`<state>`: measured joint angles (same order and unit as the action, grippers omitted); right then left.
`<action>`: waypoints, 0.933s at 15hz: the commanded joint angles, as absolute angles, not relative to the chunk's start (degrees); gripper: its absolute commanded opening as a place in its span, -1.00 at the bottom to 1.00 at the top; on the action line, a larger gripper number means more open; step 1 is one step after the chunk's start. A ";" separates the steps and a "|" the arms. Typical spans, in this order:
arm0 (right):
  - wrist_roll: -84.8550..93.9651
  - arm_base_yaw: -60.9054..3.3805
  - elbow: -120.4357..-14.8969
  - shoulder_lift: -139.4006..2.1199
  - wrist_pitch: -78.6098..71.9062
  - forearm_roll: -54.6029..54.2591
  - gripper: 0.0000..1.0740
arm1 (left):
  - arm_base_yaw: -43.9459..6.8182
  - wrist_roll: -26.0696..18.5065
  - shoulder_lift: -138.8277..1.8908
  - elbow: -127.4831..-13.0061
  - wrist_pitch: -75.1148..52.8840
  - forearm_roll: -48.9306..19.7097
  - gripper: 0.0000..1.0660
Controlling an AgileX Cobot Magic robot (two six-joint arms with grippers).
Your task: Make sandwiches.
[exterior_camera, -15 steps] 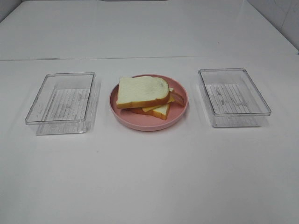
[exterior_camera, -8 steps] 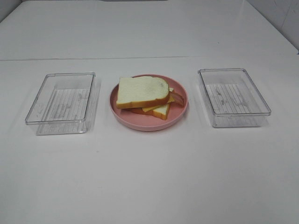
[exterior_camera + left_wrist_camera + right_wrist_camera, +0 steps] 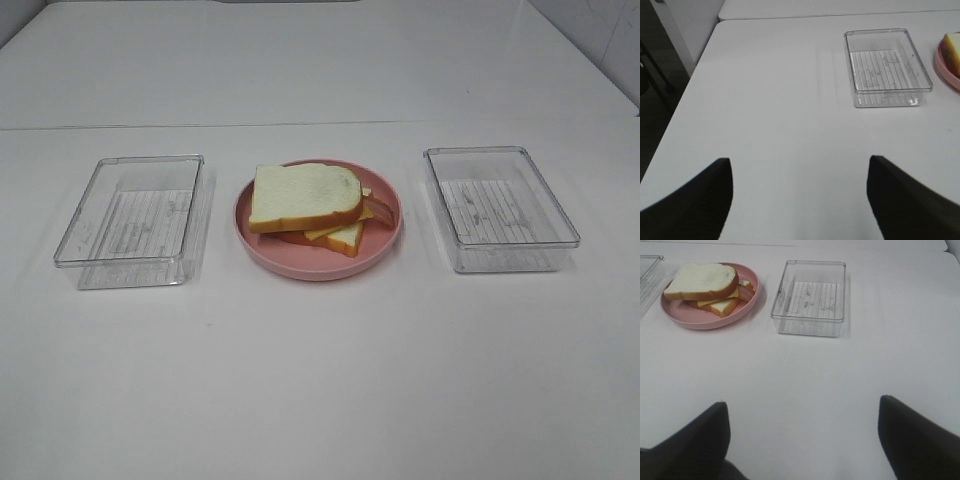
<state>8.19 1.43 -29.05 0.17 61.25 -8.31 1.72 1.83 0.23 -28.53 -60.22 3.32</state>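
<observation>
Pink plate [image 3: 318, 262] & sandwiches [image 3: 308, 197] unmoved.

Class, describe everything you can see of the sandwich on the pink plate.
The sandwich is a toy-looking stack lying flat on the pink plate, between two clear trays. Its top slice is thick white bread with an orange-brown crust, set askew over a lower slice. Yellow cheese and a reddish-brown bacon strip poke out on the side toward the right tray. No lettuce shows. Only the plate touches it; neither gripper is near.
</observation>
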 commanded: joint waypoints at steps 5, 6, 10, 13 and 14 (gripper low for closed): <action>7.85 1.78 -28.93 0.97 60.79 -8.71 0.45 | 1.95 -1.15 1.49 -28.53 -59.82 -1.60 0.35; 7.85 1.78 -28.93 0.97 60.79 -8.71 0.45 | 1.95 -1.15 1.49 -28.53 -59.82 -1.55 0.35; 7.85 1.78 -28.93 0.97 60.79 -8.71 0.45 | 1.95 -1.03 1.49 -28.53 -59.82 -1.43 0.35; 7.85 1.78 -28.93 0.97 60.79 -8.71 0.45 | 1.95 -1.03 1.49 -28.53 -59.82 -1.43 0.35; 7.85 1.78 -28.93 0.97 60.79 -8.71 0.45 | 1.95 -1.03 1.49 -28.53 -59.82 -1.43 0.35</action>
<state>8.19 1.43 -29.05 0.17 61.25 -8.31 1.72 -0.97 0.29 -28.53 -60.22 -1.09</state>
